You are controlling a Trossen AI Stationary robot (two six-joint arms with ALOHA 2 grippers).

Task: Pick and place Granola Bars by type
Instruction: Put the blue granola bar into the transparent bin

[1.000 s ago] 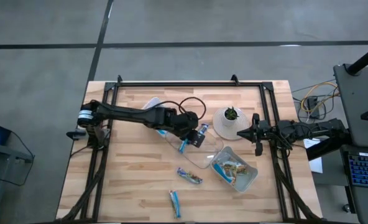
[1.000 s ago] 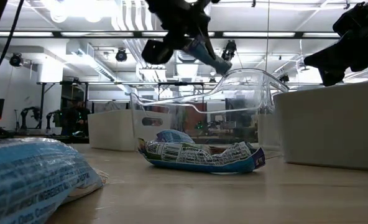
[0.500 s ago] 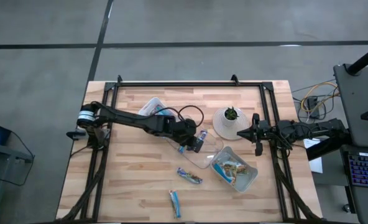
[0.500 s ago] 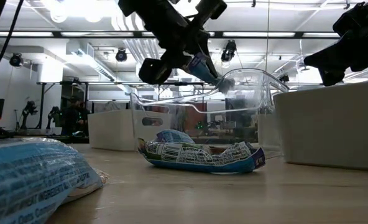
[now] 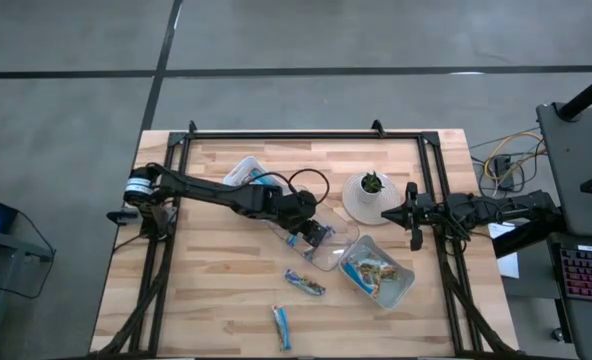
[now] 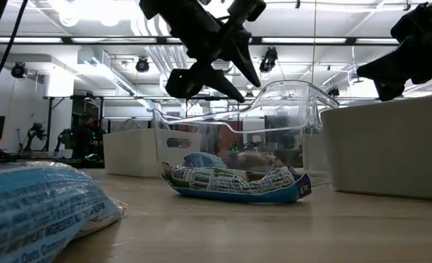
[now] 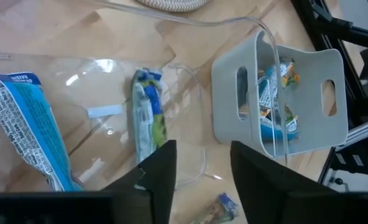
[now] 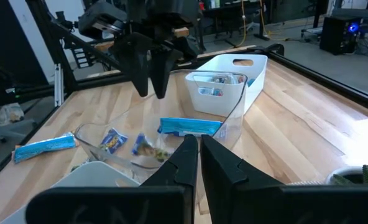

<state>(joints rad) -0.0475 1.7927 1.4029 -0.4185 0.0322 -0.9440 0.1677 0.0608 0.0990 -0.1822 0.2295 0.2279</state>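
My left gripper (image 5: 314,233) hangs open above the clear tray (image 5: 328,258) in the middle of the table; its spread fingers (image 6: 214,71) touch nothing. Through the left wrist view I see a silvery-blue and green granola bar (image 7: 148,115) lying flat on the tray floor under the gripper (image 7: 202,169), and a bright blue bar (image 7: 23,134) beside it. Two more bars lie on the bare wood (image 5: 304,283) (image 5: 282,327). My right gripper (image 5: 413,226) waits shut at the table's right edge, seen also in its wrist view (image 8: 198,158).
A pale bin (image 5: 378,275) holding several bars stands right of the clear tray, and another bin (image 5: 242,172) stands toward the far left. A small potted plant on a white dish (image 5: 369,195) sits near the right arm. A black frame rail (image 5: 296,135) edges the table.
My left gripper moved slightly down and toward the near edge over the clear tray, then opened and let go of the bar it held. The bar has fallen into the tray and lies flat there. The right arm kept still.
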